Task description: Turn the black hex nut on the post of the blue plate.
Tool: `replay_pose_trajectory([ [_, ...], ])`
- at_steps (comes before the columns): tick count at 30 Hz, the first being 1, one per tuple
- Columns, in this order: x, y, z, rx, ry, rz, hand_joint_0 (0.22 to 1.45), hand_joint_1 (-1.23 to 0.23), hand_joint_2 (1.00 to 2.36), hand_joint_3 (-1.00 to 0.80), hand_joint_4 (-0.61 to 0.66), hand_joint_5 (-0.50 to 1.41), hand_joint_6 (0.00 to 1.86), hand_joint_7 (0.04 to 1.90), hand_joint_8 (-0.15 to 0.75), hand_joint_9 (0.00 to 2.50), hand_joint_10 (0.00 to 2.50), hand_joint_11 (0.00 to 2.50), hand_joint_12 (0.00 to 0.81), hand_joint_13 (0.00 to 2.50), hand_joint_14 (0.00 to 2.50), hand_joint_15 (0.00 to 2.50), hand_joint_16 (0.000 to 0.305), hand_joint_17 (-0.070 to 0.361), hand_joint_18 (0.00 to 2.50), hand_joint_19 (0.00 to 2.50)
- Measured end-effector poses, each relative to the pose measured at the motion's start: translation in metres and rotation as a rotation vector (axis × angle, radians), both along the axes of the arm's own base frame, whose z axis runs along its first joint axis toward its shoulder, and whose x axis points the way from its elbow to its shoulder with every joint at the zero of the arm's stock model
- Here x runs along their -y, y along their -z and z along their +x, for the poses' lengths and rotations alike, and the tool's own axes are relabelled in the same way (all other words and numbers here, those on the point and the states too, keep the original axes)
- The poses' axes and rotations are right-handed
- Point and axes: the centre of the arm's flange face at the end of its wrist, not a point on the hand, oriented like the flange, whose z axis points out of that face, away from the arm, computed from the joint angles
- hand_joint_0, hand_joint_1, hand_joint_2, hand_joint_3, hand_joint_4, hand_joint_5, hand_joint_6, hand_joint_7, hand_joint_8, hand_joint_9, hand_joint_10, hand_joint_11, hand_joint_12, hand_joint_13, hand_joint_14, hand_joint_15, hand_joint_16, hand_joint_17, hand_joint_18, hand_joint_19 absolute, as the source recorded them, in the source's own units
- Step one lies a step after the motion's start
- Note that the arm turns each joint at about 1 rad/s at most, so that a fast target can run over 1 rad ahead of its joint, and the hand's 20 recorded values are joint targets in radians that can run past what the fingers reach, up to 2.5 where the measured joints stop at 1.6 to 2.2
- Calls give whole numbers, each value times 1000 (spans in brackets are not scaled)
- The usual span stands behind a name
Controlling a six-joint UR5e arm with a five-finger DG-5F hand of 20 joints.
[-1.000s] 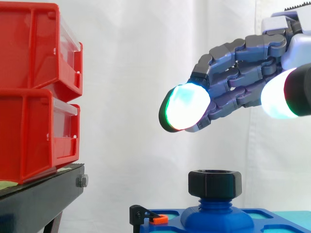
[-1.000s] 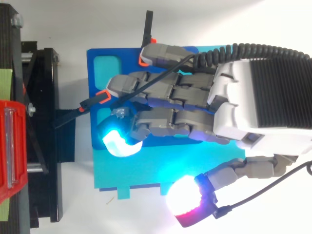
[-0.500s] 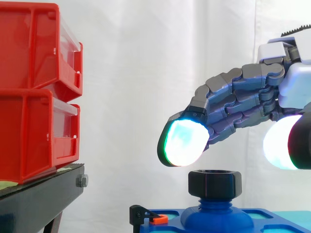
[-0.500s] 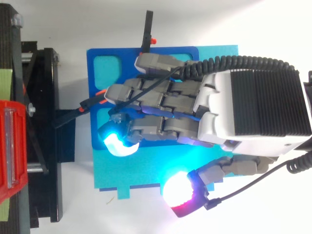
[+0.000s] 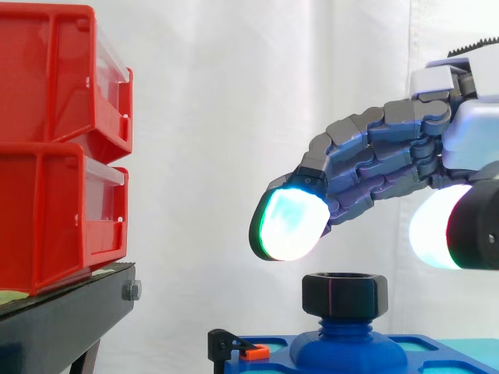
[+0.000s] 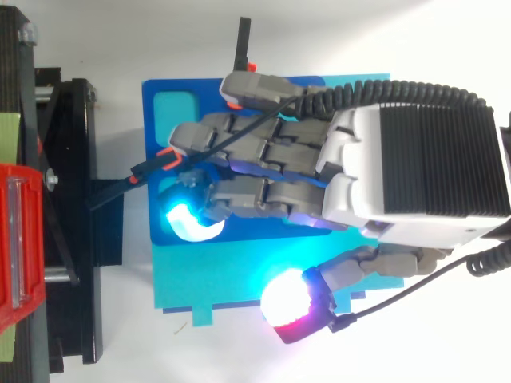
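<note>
The black hex nut (image 5: 345, 294) sits on the threaded post of the blue plate (image 5: 348, 352), upright. My hand (image 5: 390, 156) hovers just above it, coming in from the right with fingers gently bent and apart. One glowing fingertip (image 5: 290, 226) hangs a short gap above the nut's left side. The thumb pad (image 5: 433, 238) glows to the right, higher than the nut. Nothing is held. From above, my hand (image 6: 415, 175) covers the blue plate (image 6: 160, 144) and hides the nut.
Two stacked red bins (image 5: 54, 148) stand on a black stand (image 5: 62, 319) to the left. A black clip with an orange tab (image 5: 234, 347) sits at the plate's left edge. A teal mat (image 6: 215, 279) lies under the plate.
My hand has come down toward the nut and slid a little toward the bins. The thumb pad has swung in closer to the plate. The nut has not moved.
</note>
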Motion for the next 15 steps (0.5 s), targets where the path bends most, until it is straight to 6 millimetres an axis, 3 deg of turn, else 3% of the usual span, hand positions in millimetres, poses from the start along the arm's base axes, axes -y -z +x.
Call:
replay_pose_trajectory([
  [15, 11, -4, 2, -50, -23, -7, 491, -642, 1000, -500, 116, -250, 502, 730, 177, 262, 0, 0, 289, 391, 0, 2, 31, 70, 198, 0],
])
